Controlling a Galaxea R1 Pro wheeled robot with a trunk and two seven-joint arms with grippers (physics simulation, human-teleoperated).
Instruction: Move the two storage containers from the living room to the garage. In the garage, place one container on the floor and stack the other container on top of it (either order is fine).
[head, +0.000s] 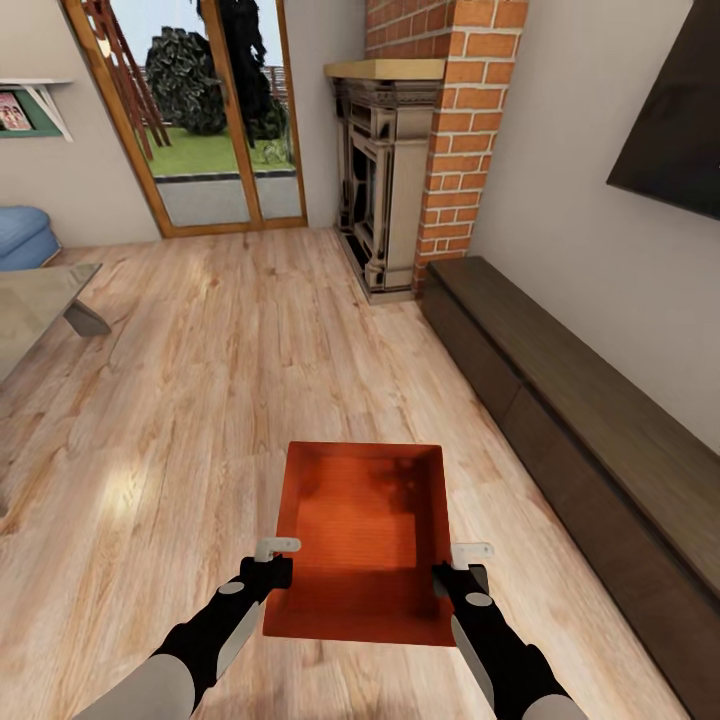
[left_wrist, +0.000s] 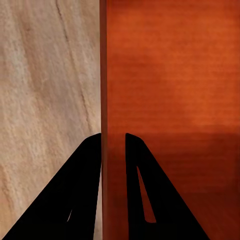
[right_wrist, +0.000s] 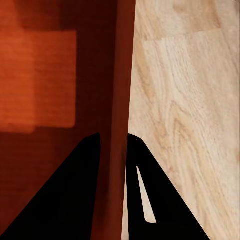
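The left gripper (head: 277, 562) was closed on the left wall of the orange-red storage container (head: 365, 535), one finger inside the bin and one outside; the left wrist view showed both dark fingers (left_wrist: 85, 190) straddling that thin wall (left_wrist: 103, 75) with almost no gap. The right gripper (head: 463, 566) pinched the opposite, right wall in the same way, and in the right wrist view its fingers (right_wrist: 75, 195) sat tight against either face of the wall (right_wrist: 122, 75), ribbed bottom on one side and wood planks on the other.

In the head view the container lay in the lower centre of the frame, open side up, between the two arms, over the light wood-plank floor (head: 230, 360) of the living room; whether it rested on the planks or was lifted just clear of them could not be told.

A long dark low cabinet (head: 570, 400) ran along the right side of the frame, near the bin's right edge but apart from it. Above it, at the upper right, hung the corner of a wall TV (head: 675, 110). A brick fireplace (head: 400, 150) stood at the upper centre, with glazed wooden doors (head: 200, 110) to its left. At the left edge were a grey table (head: 40, 300) and part of a blue sofa (head: 22, 235). The floor ahead of the bin lay open up to the fireplace.
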